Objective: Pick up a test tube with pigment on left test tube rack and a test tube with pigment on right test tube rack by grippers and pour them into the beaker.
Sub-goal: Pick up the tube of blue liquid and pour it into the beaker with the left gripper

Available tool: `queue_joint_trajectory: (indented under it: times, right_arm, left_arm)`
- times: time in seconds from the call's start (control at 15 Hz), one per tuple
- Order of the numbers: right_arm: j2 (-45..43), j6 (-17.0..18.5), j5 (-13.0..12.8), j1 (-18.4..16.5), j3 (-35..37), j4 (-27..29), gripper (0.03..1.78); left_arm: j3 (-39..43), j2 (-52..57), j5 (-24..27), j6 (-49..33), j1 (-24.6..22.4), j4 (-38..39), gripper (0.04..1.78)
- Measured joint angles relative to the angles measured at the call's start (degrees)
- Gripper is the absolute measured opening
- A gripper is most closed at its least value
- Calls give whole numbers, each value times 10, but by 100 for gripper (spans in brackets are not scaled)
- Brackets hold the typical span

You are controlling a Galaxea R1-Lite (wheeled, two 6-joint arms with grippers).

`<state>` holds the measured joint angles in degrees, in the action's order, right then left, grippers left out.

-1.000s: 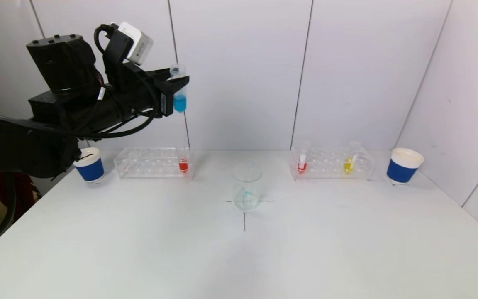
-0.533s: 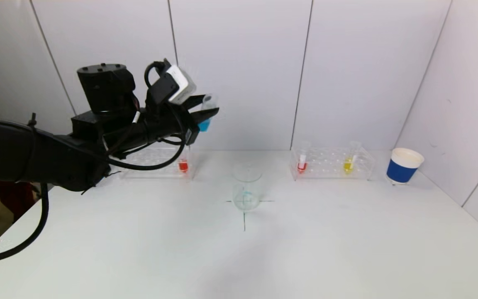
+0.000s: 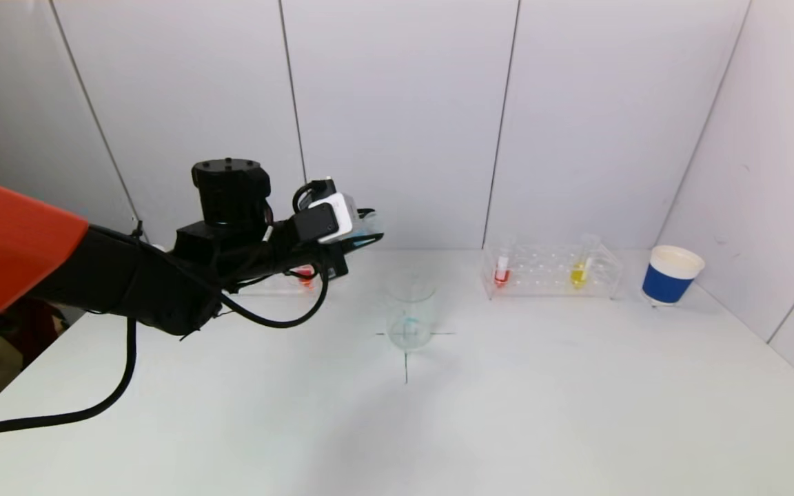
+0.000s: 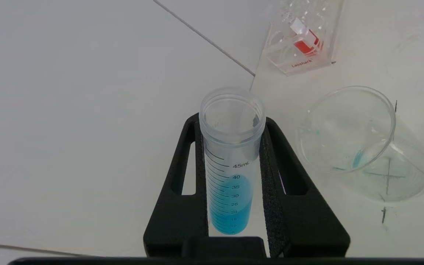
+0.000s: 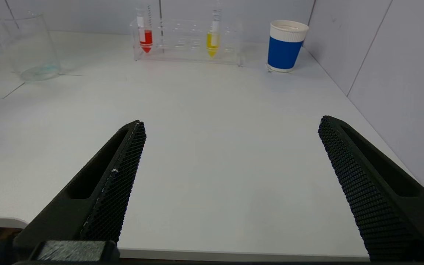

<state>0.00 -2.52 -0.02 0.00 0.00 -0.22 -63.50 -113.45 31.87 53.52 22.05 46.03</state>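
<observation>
My left gripper is shut on a clear graduated test tube holding blue pigment. The tube lies tilted, mouth towards the beaker, and hangs above the table to the left of the glass beaker. The beaker stands on a cross mark with a faint blue trace inside. A red-pigment tube remains in the left rack, mostly behind my arm. The right rack holds a red tube and a yellow tube. My right gripper stands open over the table's near edge.
A blue-and-white paper cup stands right of the right rack, near the side wall. Wall panels close off the back and right of the white table.
My left arm has come down and to the right, towards the beaker. The blue tube went from upright to strongly tilted. The right gripper has not moved.
</observation>
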Motion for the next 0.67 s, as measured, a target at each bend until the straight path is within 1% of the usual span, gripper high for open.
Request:
queue_joint_trajectory:
  times: [0.07,0.27,0.53,0.67]
  right_arm:
    - [0,0,0,0,0,0,171]
    - [0,0,0,0,0,0,171]
    - [0,0,0,0,0,0,171]
    - [0,0,0,0,0,0,171]
  left_arm:
    - [-3,-7,2,14,3,0,43]
    - [-20,-29,32,60,5,0,43]
    - [-48,-67,44,131,7,5,43]
    - [-62,-79,52,153,7,6,43]
